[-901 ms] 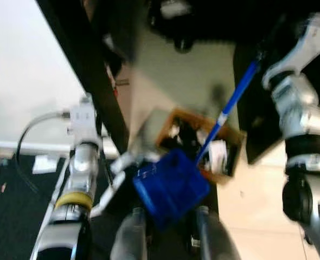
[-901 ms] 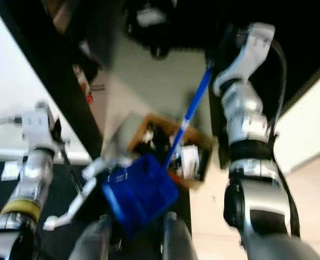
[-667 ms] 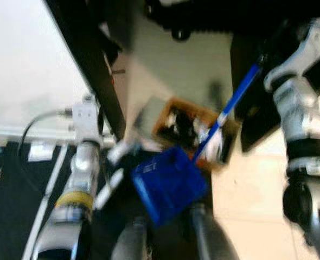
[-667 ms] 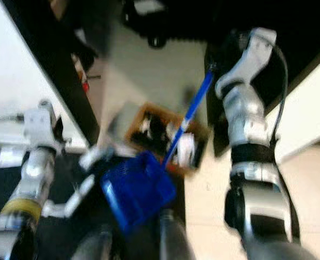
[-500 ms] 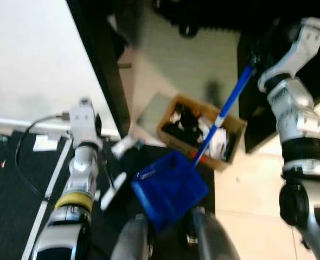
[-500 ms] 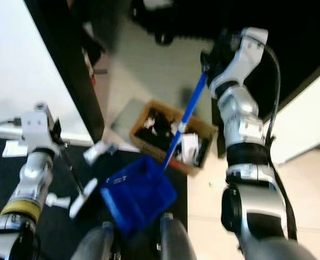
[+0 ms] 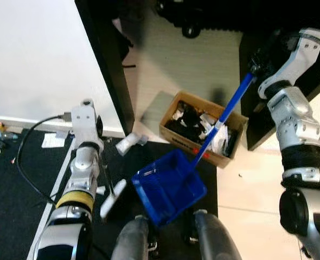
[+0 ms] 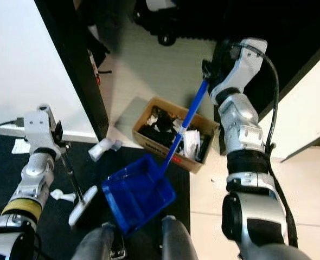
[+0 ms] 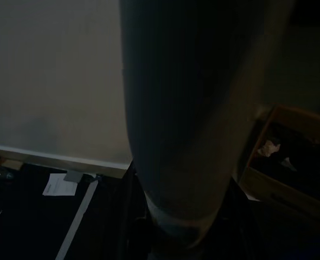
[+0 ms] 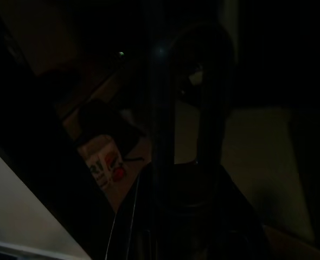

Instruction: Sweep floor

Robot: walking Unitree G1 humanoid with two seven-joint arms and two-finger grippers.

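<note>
A blue dustpan (image 7: 168, 187) hangs tilted just in front of my legs, over a black mat (image 7: 19, 184). Its long blue handle (image 7: 225, 114) slants up to my right gripper (image 7: 256, 64), which is shut on the top end. My left gripper (image 7: 99, 135), low beside the black post, is shut on a thin black broom stick (image 7: 108, 177). The stick's white head (image 7: 110, 200) rests on the mat left of the dustpan. Up close in the left wrist view, the stick is a blurred grey pole (image 9: 187, 135).
A cardboard box (image 7: 190, 145) of rubbish stands on the pale floor behind the dustpan. A crumpled white scrap (image 7: 130, 142) lies at the foot of the black post (image 7: 108, 70). A paper slip (image 7: 52, 141) lies by the white wall, and a black cable (image 7: 27, 162) loops from my left arm.
The camera has shifted and the picture has sharpened. Both grippers keep their holds. The dustpan stays in front of my legs, and the broom head sits a little lower on the mat.
</note>
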